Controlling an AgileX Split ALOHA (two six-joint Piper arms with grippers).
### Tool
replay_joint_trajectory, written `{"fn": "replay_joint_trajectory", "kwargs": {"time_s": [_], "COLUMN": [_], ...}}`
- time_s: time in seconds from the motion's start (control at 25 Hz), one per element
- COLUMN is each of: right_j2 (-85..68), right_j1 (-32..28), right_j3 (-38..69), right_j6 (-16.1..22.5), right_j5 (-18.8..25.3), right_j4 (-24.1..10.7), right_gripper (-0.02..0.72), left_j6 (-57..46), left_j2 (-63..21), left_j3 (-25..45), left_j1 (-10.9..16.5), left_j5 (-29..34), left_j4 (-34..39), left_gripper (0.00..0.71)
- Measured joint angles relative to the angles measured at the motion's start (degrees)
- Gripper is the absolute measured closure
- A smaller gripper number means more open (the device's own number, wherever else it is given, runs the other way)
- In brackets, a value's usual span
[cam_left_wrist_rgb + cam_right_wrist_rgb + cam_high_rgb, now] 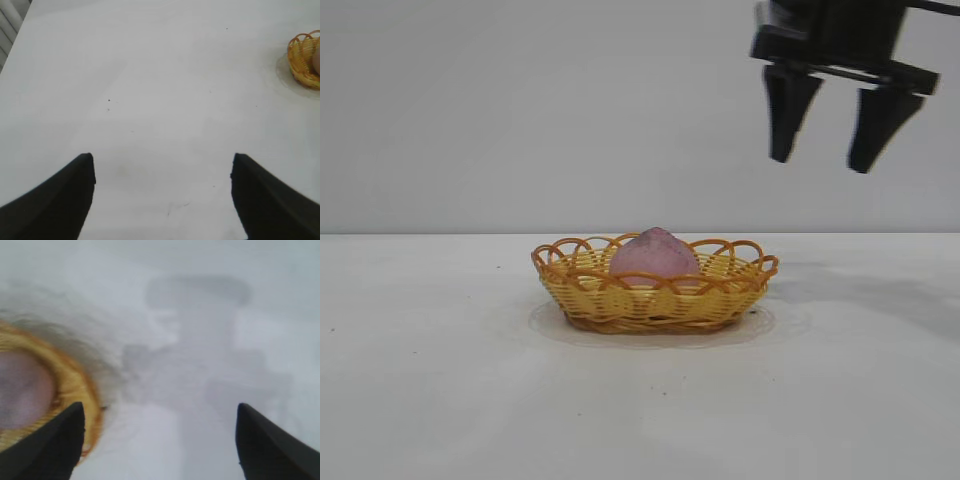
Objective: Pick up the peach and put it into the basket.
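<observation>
The dusty pink peach (654,254) lies inside the yellow wicker basket (620,298) at the middle of the white table. My right gripper (823,162) hangs open and empty a little above the table, up and to the right of the basket. In the right wrist view the basket (75,385) and the peach (22,390) show beside one fingertip (65,432), blurred. My left gripper (162,162) is open and empty over bare table, out of the exterior view; the basket (302,55) shows far off at the edge of its wrist view.
The white table (440,380) runs flat all round the basket, with a plain grey wall behind. The right arm's shadow (200,355) falls on the table beside the basket.
</observation>
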Motion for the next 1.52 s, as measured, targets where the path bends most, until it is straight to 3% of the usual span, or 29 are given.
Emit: {"fn": "replay_joint_trajectory", "kwargs": {"time_s": [0.36, 0.56, 0.96, 1.2, 1.52], "right_j2": [0.0, -2.8, -19.8, -34.9, -59.4], "right_j1": [-9.5, -10.1, -10.0, -10.0, -10.0], "right_j3": [0.0, 0.0, 0.8, 11.7, 34.1], "right_j6": [0.1, 0.2, 2.4, 3.1, 4.7], "right_j5": [3.5, 8.2, 9.7, 10.1, 10.5], "right_j4": [-1.9, -2.3, -2.3, -2.2, -2.6], "right_gripper": [0.169, 0.169, 0.169, 0.169, 0.169], "left_j6": [0.0, 0.0, 0.0, 0.0, 0.0], "left_j2": [0.0, 0.0, 0.0, 0.0, 0.0], "left_j3": [0.0, 0.0, 0.0, 0.0, 0.0], "left_j1": [0.0, 0.0, 0.0, 0.0, 0.0], "left_j5": [0.0, 0.0, 0.0, 0.0, 0.0], "left_j4": [0.0, 0.0, 0.0, 0.0, 0.0], "left_gripper": [0.177, 0.177, 0.177, 0.177, 0.177]}}
